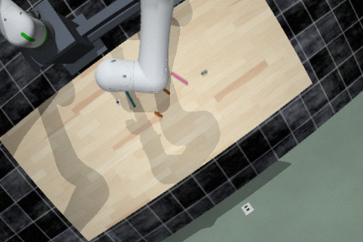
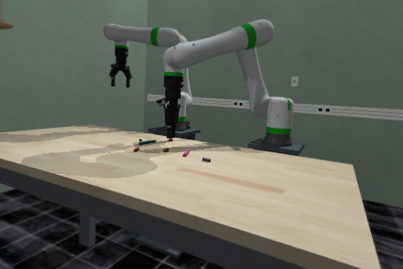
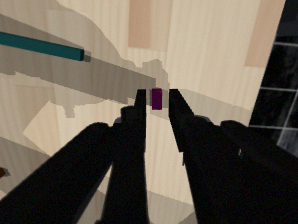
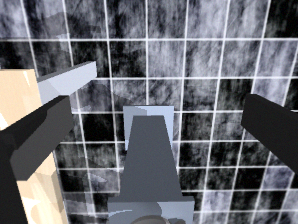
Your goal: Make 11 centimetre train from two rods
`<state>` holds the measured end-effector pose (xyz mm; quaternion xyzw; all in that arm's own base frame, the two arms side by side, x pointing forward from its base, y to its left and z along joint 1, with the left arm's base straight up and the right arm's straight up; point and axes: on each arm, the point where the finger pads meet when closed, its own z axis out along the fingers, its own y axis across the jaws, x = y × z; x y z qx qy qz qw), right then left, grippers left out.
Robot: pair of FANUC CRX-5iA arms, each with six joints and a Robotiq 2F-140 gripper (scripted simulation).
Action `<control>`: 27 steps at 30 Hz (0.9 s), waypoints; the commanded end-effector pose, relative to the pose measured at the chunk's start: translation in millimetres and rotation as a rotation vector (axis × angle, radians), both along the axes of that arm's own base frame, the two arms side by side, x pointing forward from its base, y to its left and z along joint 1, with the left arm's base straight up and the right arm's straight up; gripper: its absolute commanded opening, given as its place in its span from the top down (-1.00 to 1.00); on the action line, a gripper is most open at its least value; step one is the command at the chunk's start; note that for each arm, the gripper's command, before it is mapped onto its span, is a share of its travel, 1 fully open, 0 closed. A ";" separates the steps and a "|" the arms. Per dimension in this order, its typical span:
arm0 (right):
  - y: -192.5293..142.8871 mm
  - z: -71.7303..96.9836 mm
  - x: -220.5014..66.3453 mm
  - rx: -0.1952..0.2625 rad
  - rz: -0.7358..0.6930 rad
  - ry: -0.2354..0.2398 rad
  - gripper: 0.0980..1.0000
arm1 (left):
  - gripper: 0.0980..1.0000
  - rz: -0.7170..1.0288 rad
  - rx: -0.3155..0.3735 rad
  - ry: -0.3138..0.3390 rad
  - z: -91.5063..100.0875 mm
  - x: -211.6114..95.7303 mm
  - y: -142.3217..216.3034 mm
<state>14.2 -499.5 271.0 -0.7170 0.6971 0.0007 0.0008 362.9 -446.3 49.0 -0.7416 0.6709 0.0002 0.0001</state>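
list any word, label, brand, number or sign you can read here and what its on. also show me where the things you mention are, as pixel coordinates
None can be read.
The white arms [image 1: 153, 27] [image 2: 214, 48] show green bands but no legible lettering.
The rods, such as the pink one [image 1: 179, 78] [image 2: 186, 153], show no readable marks.

Light fell from above, leaving broad, layered arm shadows across the pale desk [image 1: 246, 113] [image 2: 255, 185] [image 3: 220, 60] [image 4: 15, 95], while the exterior view looked dimmer, the pincer in the left wrist view [image 3: 157, 95] went nearly black, and small details looked soft.
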 end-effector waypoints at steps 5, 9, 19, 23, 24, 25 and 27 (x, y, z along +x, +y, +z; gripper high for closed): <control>-0.3 1.0 -0.2 -0.002 0.000 0.000 -1.00 | 0.70 0.000 -0.001 -0.001 -4.0 0.3 -0.5; -0.3 1.0 -0.2 -0.002 0.000 0.000 -1.00 | 0.70 0.000 -0.001 -0.001 -7.5 0.3 -0.5; -0.3 1.0 -0.2 -0.002 0.000 0.000 -1.00 | 0.70 0.000 -0.001 -0.001 -11.9 0.3 -0.5; -0.3 1.0 -0.2 -0.002 0.000 0.000 -1.00 | 0.70 0.000 -0.001 -0.001 -12.2 0.3 -0.5; -0.3 1.0 -0.2 -0.002 0.000 0.000 -1.00 | 0.70 0.000 -0.001 -0.001 -12.2 0.3 -0.5; -0.3 1.0 -0.2 -0.002 0.000 0.000 -1.00 | 0.70 0.000 -0.001 -0.001 -12.2 0.3 -0.5; -0.3 1.0 -0.2 -0.002 0.000 0.000 -1.00 | 0.70 0.000 -0.001 -0.001 -12.2 0.3 -0.5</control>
